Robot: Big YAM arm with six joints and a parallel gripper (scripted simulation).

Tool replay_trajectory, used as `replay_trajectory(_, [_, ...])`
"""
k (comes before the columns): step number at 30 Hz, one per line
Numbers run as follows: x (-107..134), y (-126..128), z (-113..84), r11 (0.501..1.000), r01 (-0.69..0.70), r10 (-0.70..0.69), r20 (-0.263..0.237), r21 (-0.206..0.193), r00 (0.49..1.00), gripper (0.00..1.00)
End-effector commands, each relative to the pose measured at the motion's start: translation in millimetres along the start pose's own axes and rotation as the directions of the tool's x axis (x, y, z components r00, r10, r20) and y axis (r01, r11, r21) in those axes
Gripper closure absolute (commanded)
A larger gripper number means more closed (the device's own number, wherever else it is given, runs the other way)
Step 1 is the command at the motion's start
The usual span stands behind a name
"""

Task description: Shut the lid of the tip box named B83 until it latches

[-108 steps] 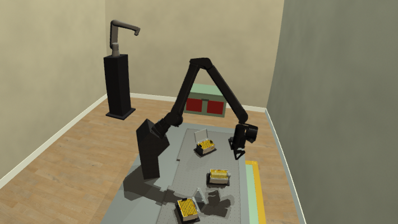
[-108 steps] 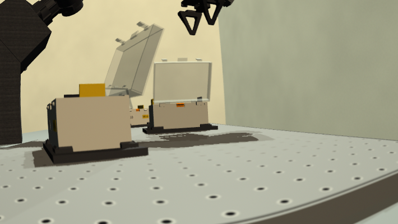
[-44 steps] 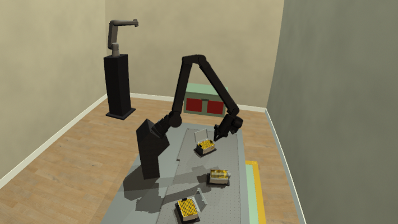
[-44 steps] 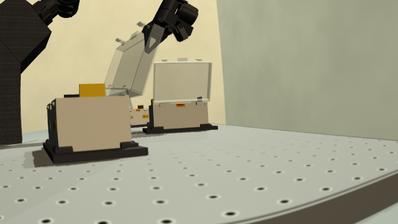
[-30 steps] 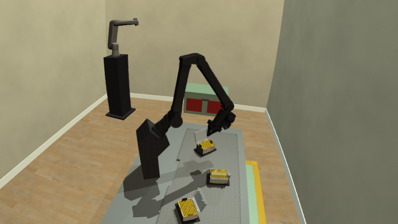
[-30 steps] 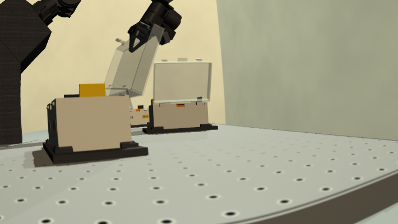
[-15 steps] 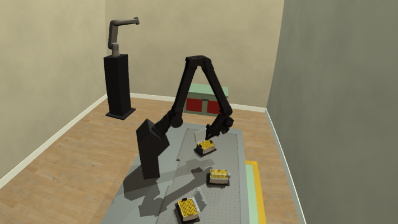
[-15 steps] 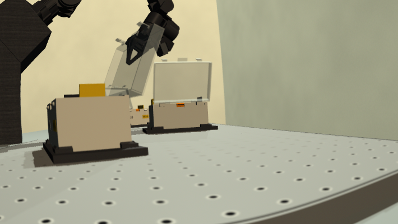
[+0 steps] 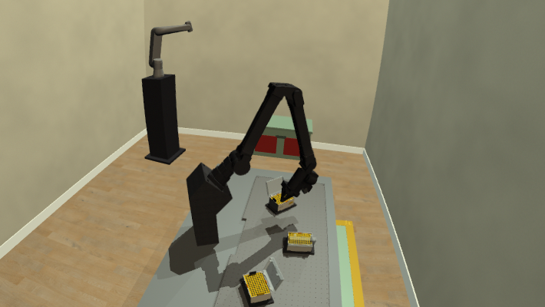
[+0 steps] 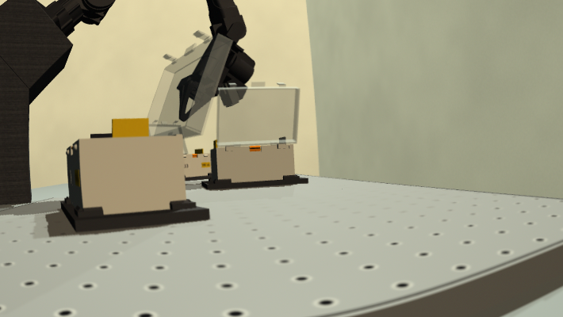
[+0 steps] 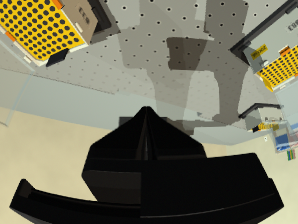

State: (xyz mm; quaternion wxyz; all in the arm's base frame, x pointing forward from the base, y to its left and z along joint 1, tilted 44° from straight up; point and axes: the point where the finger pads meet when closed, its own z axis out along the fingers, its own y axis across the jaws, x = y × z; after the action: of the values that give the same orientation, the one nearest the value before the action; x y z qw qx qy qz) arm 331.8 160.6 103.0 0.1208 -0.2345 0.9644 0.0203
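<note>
Three beige tip boxes with yellow tips sit on black holder plates on the perforated table. I cannot read any ID sticker. The far box (image 9: 281, 204) (image 10: 195, 163) has its lid (image 9: 274, 186) standing up. The middle box (image 9: 300, 242) (image 10: 254, 163) has its clear lid (image 10: 258, 115) upright. The near box (image 9: 256, 285) (image 10: 127, 174) has its lid (image 9: 275, 273) (image 10: 174, 95) tilted back. My gripper (image 9: 284, 197) (image 10: 183, 116) (image 11: 146, 112) is shut on nothing. It hangs over open table between the boxes. In the wrist view, tip boxes show at top left (image 11: 40, 23) and at the right edge (image 11: 280, 70).
The arm's black pedestal (image 9: 207, 203) (image 10: 16, 119) stands left of the boxes. A grey arm on a black pillar (image 9: 161, 115) and a green and red cabinet (image 9: 293, 140) stand on the floor behind. A yellow and green strip (image 9: 347, 261) runs along the table's right side.
</note>
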Motion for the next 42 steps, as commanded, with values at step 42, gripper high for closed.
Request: replay_trajectory(42, [-47, 0, 77.1, 1.0, -0.001, 0.001, 0.007, 0.0, 1.0, 1.0])
